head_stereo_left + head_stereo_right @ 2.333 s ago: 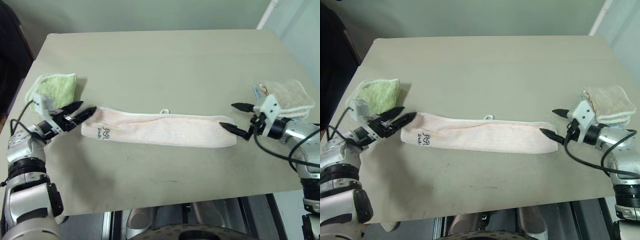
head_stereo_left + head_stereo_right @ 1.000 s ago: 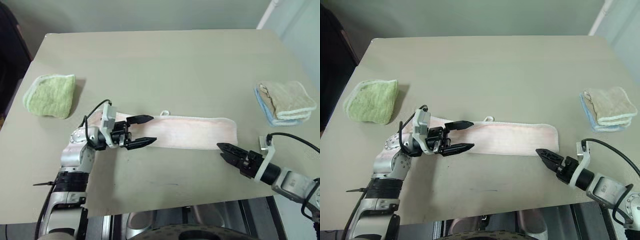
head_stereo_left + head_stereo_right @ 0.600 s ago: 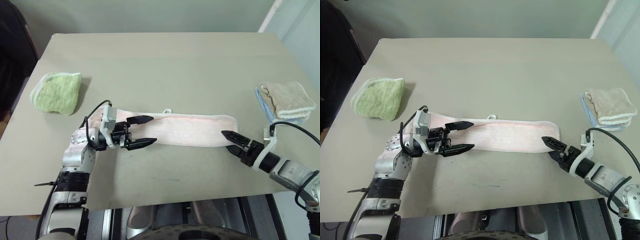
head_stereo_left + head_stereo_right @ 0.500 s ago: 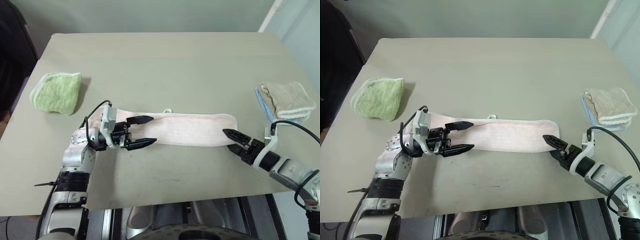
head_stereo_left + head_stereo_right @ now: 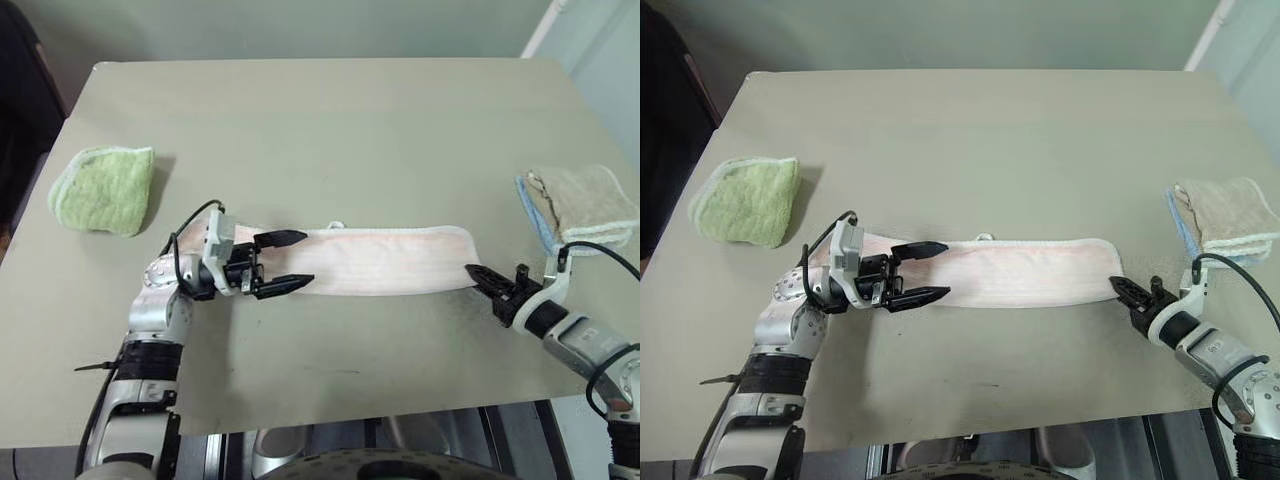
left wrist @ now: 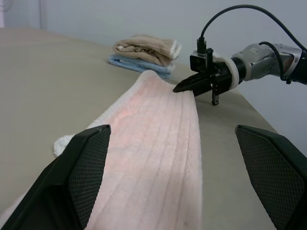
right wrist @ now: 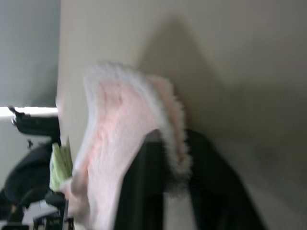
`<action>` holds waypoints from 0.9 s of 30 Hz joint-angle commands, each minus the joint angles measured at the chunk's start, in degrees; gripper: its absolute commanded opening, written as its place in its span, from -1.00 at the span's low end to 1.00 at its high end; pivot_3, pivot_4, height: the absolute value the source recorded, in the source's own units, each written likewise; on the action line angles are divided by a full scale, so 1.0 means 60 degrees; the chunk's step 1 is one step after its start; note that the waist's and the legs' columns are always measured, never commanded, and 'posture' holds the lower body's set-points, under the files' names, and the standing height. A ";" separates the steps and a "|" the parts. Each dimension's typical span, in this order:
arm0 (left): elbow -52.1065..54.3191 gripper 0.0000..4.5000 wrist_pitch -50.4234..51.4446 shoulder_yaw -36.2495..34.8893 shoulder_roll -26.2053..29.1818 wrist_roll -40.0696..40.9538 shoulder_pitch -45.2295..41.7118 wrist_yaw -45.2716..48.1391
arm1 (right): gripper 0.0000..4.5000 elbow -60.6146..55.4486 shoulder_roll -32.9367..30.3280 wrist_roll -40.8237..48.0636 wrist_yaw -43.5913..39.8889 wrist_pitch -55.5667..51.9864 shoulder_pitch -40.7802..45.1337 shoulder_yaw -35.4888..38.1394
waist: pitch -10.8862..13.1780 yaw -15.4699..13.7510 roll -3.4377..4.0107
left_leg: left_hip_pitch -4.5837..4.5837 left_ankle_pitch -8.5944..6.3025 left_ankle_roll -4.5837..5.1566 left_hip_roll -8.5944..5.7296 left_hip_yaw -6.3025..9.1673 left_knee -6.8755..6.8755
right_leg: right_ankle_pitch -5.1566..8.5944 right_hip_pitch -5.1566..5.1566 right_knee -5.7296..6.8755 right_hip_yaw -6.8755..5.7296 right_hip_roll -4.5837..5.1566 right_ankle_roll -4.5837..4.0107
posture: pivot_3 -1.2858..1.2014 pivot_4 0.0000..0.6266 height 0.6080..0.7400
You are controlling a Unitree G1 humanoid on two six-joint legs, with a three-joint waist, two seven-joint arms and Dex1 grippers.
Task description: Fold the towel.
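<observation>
**Towel end pinched at right, left jaws spread over it**

The pink towel (image 5: 380, 260) is laid as a long folded strip across the middle of the frame on the table (image 5: 320, 120). Its right end is clamped between the closed fingers of the right gripper (image 5: 483, 281), at lower right. Left of centre, the left gripper (image 5: 288, 261) is held wide apart above the strip's left part. A green towel (image 5: 102, 188) is seen at far left, and a beige and blue stack (image 5: 580, 205) at far right.
</observation>
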State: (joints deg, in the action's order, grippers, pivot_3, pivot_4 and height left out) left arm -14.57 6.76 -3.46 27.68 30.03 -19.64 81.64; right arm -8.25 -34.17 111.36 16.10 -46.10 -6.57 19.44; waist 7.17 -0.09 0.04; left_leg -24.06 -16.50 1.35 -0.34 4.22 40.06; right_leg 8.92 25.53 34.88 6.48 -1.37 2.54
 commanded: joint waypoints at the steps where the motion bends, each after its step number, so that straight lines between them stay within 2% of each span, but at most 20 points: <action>1: -0.0120 1.00 -0.0363 -0.0066 -0.0131 -0.0057 -0.0264 -0.0113 | -0.99 -0.0018 0.0200 -0.0429 -0.0647 0.0106 -0.0476 0.0510 | -0.0001 -0.0001 -0.0001 | -0.0002 -0.0006 0.0008 0.0000 -0.0001 0.0000 | 0.0004 -0.0004 -0.0009 -0.0002 0.0000 0.0007 | 0.03 -0.52 1.00; 9: -0.0343 1.00 -0.0613 -0.0151 -0.0176 -0.0082 -0.0359 -0.0273 | -0.99 -0.0030 -0.0090 -0.0642 -0.1555 -0.0072 -0.1279 0.1432 | 0.0000 -0.0161 0.0001 | 0.0002 -0.0053 0.0050 -0.0003 -0.0011 0.0005 | 0.0057 -0.0021 -0.0006 -0.0008 0.0020 0.0017 | 0.03 -0.52 1.00; 20: -0.0300 1.00 -0.0599 -0.0114 -0.0251 -0.0061 -0.0497 -0.0536 | -0.99 0.0457 -0.1437 -0.0758 -0.2787 -0.0784 -0.1436 0.2932 | 0.0002 -0.0190 0.0006 | 0.0010 -0.0069 0.0061 -0.0015 -0.0048 0.0004 | 0.0108 -0.0017 0.0014 -0.0013 0.0050 -0.0011 | 0.03 -0.52 1.00; 27: -0.0345 1.00 -0.0662 -0.0069 -0.0300 -0.0140 -0.0622 -0.0699 | -0.99 -0.0894 -0.1984 -0.0173 -0.3368 -0.1291 -0.1081 0.2955 | 0.0010 -0.0174 0.0022 | 0.0013 -0.0063 0.0067 -0.0016 -0.0050 0.0008 | 0.0105 -0.0019 0.0018 -0.0012 0.0048 -0.0009 | 0.03 -0.52 1.00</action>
State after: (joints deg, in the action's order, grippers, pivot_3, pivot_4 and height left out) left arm -17.01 3.47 -3.58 26.00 29.41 -22.28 77.83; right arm -9.43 -44.50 107.71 -2.04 -53.25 -14.02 35.27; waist 7.23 -1.14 0.18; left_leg -23.98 -16.88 1.75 -0.44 3.90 40.11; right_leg 9.53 25.42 35.00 6.41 -1.09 2.52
